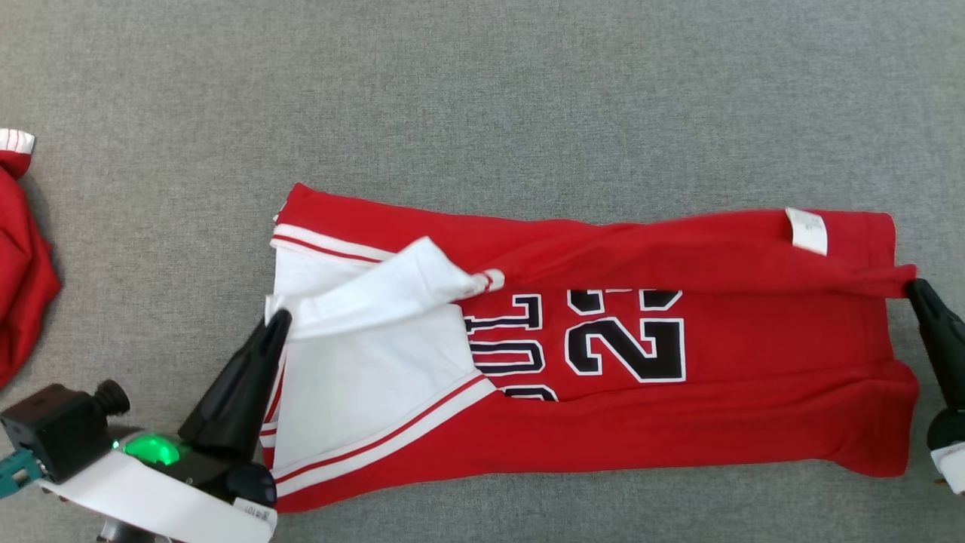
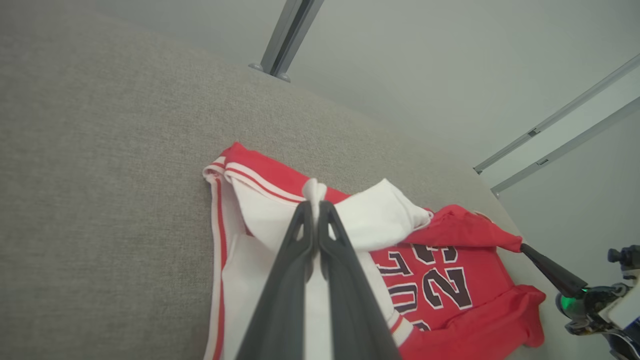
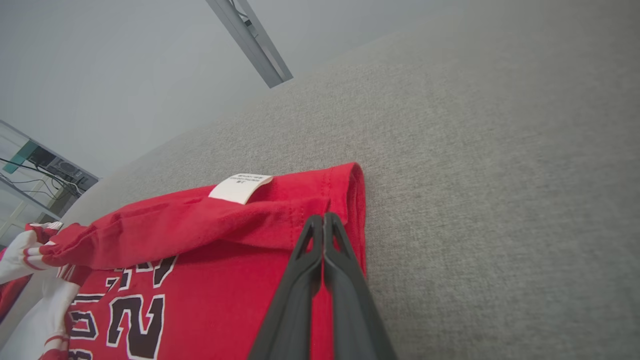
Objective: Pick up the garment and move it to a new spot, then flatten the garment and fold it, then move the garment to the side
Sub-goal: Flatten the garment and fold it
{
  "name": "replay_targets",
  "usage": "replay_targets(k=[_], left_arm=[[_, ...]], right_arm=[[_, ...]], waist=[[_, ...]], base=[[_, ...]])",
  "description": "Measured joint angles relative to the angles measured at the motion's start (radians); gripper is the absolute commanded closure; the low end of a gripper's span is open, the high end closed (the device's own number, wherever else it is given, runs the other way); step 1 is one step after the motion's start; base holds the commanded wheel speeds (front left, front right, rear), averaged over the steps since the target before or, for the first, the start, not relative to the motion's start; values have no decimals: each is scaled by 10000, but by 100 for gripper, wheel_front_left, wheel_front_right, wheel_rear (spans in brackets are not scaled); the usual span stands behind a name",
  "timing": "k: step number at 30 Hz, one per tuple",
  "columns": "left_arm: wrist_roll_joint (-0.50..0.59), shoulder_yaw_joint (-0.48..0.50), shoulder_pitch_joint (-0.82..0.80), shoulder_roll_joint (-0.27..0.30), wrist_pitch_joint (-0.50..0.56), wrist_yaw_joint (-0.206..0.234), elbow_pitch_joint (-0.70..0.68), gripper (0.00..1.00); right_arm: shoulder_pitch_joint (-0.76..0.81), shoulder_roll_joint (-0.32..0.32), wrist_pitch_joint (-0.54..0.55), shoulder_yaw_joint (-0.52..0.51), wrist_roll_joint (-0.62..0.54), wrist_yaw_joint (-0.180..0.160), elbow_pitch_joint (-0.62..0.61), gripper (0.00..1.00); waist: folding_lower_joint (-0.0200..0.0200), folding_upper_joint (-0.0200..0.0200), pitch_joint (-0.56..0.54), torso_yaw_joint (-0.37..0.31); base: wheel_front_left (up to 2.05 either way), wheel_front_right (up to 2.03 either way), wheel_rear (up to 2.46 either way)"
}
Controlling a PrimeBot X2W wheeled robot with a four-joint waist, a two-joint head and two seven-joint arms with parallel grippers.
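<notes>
Left hand and right hand each pinch folds of the soft red-and-white jersey.

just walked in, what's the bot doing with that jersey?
Mid-fold. The red jersey lies on the grey surface, its far edge folded over the print. The left gripper is pinched on white fabric at one end, and the right gripper is pinched on the red flap at the other. A second red garment sits far left.
</notes>
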Motion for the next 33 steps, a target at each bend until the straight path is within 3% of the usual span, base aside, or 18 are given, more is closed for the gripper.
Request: replay_targets(k=[6, 7, 10, 11, 12, 14, 19, 25, 29, 33], left_arm=[[-497, -286, 437, -198, 247, -146, 451, 100], [-499, -378, 439, -178, 345, -146, 623, 100], [-920, -518, 429, -414, 464, -391, 972, 100], [-878, -612, 417, -366, 596, -395, 1158, 100], [-930, -658, 418, -326, 669, -430, 1323, 73], [-1037, -796, 393, -418, 761, -627, 1475, 0], [-698, -157, 292, -658, -332, -516, 1592, 0], [-31, 403, -310, -861, -1221, -217, 1302, 0], [976, 489, -828, -915, -1503, 226, 1045, 0], [2406, 573, -1467, -1039, -1695, 1101, 1106, 0]], right_arm=[[263, 347, -121, -163, -196, 0, 382, 100], [248, 418, -127, -138, -282, 0, 552, 93], [133, 727, -153, -65, -374, 0, 855, 0], [98, 763, -113, -61, -380, 0, 978, 0], [108, 803, -127, -121, -385, 0, 1064, 0], [116, 1018, -245, -270, -311, 0, 1124, 0], [241, 1712, -1183, -2002, -1741, -13, 1732, 0], [-277, 2953, -1394, -3005, -3287, -6, 1189, 0], [-796, 3850, -1275, -3271, -4732, -8, 523, 0], [-1095, 4220, -1114, -2995, -6061, -8, 21, 0]], waist=[[0, 0, -85, -93], [0, 0, -92, -106], [0, 0, -114, -117], [0, 0, -128, -111], [0, 0, -149, -104], [0, 0, -204, -96], [0, 0, -413, -136], [0, 0, -687, -274], [0, 0, -890, -429], [0, 0, -1072, -533]], base=[[0, 0, 0], [0, 0, 0], [0, 0, 0], [0, 0, 0], [0, 0, 0], [0, 0, 0], [0, 0, 0], [0, 0, 0], [0, 0, 0], [0, 0, 0]])
